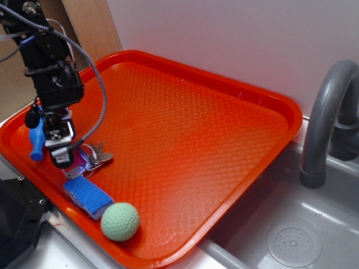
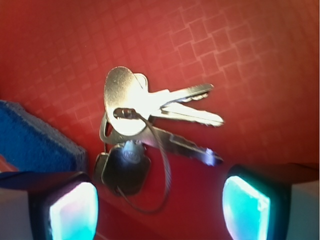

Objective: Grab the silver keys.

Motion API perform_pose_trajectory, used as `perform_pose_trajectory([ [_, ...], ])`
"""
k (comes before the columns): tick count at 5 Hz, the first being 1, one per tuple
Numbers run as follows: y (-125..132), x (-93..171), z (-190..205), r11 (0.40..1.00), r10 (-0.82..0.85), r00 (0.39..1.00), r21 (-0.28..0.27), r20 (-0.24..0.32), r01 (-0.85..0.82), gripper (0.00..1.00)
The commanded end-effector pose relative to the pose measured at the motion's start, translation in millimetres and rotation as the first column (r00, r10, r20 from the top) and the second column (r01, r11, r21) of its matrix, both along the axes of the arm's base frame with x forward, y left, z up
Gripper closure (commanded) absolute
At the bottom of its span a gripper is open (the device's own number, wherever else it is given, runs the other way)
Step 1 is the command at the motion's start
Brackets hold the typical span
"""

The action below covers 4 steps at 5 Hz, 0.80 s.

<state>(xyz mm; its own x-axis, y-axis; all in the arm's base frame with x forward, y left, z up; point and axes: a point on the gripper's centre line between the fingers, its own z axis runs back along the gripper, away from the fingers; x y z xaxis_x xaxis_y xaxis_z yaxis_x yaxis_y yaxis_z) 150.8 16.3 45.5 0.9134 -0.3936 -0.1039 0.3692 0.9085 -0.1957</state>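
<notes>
A: Position of the keys [image 1: 95,157]?

B: On the red tray [image 1: 224,106], near its 8 o'clock edge in the outside view. Bunch lies flat; blades fan toward 3 o'clock in the wrist view [image 2: 150,125]. Thin wire ring loops down toward 6 o'clock there.

A: Gripper [image 1: 63,159]?

B: Directly over the tray's left side, just beside the keys at their 9 o'clock. In the wrist view the two fingers stand wide apart, one pad [image 2: 75,210] at lower left, the other at lower right. Nothing between them; the keys sit ahead of the gap, untouched. Spread, empty.

A: Neighbours?

B: Blue sponge [image 1: 87,196] at 6 o'clock of the keys, close. Green ball [image 1: 120,221] touching the sponge's far end, toward 5 o'clock. Blue-handled item [image 1: 36,140] at the gripper's 9 o'clock, partly hidden. Grey tap [image 1: 325,123] and sink [image 1: 291,241] off the tray at 4 o'clock.
</notes>
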Motion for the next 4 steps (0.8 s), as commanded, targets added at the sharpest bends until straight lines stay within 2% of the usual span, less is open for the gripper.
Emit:
perform_pose_trajectory([
  [1, -22, 5, -11, 0.986, -0.055, 0.998, -0.156, 0.023, 0.058, 0.00],
  [2, -34, 5, -17, 0.979, -0.102, 0.994, -0.181, -0.026, 0.095, 0.00],
  [3, -39, 4, -15, 0.980, -0.120, 0.992, -0.162, -0.024, 0.115, 0.00],
  [4, -40, 5, -15, 0.983, -0.119, 0.993, -0.142, -0.025, 0.114, 1.00],
])
